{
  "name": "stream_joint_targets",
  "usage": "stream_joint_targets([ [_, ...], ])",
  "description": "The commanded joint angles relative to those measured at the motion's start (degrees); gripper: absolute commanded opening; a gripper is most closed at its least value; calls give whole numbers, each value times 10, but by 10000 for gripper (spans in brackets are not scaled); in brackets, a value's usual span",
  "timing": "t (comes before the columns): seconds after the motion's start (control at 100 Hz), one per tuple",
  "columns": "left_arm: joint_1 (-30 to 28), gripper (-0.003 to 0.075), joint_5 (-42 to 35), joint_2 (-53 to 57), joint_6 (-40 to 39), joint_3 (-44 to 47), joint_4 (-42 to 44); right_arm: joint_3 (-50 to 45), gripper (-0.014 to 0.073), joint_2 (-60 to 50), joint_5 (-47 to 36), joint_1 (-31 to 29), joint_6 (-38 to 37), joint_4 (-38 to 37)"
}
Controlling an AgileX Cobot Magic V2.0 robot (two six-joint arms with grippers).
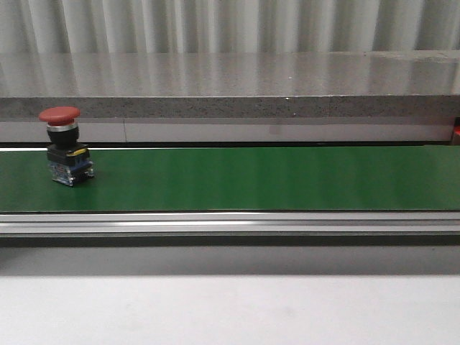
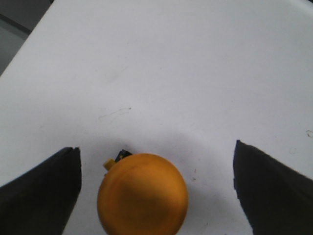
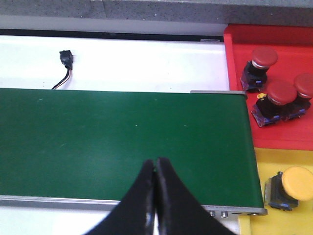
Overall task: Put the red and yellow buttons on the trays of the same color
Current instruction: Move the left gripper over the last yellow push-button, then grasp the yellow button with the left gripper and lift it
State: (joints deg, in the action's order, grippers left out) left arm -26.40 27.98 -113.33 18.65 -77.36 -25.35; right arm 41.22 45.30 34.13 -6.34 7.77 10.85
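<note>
Left wrist view: the left pincer (image 2: 156,191) is gaping wide around a yellow button (image 2: 142,194) on the white bench (image 2: 186,73), gripping nothing. The right pincer (image 3: 156,196) is hanging closed and empty over the green belt (image 3: 122,142). A red button (image 1: 66,146) is sitting on that belt; it may well be passing unpicked, or toppling under an off-centre squeeze.

Red mushroom-head push button (image 1: 65,146) stands upright on the green conveyor belt (image 1: 251,178), near its left end. In the right wrist view, beyond the belt's end: red plastic tray (image 3: 274,36) holding three red-capped buttons (image 3: 279,99) close together; adjoining it, yellow plastic tray (image 3: 274,161) holding one yellow-capped button (image 3: 289,188). Yellow dome-cap button (image 2: 142,196) sits on the white desk (image 2: 186,73).
</note>
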Motion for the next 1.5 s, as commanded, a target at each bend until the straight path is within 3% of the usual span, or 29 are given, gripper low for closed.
stream_joint_targets([
  [0.0, -1, 504, -22, 29, -2, -17, -8, 15, -67, -6, -33, 0, 6, 4],
  [0.09, -1, 395, -14, 29, -2, -17, -8, 15, -67, -6, -33, 0, 6, 4],
  [0.28, -1, 90, 20, 37, -2, -18, -15, 15, -67, -6, -33, 0, 6, 4],
  [0.4, -1, -20, 25, 65, -2, -18, -17, 15, -67, -6, -33, 0, 6, 4],
  [0.85, 3, -20, 120, 233, -2, -18, -41, 15, -67, -6, -33, 0, 6, 4],
  [1.49, 134, -20, 102, 258, 12, 96, -38, 15, -67, -6, -33, 0, 6, 4],
])
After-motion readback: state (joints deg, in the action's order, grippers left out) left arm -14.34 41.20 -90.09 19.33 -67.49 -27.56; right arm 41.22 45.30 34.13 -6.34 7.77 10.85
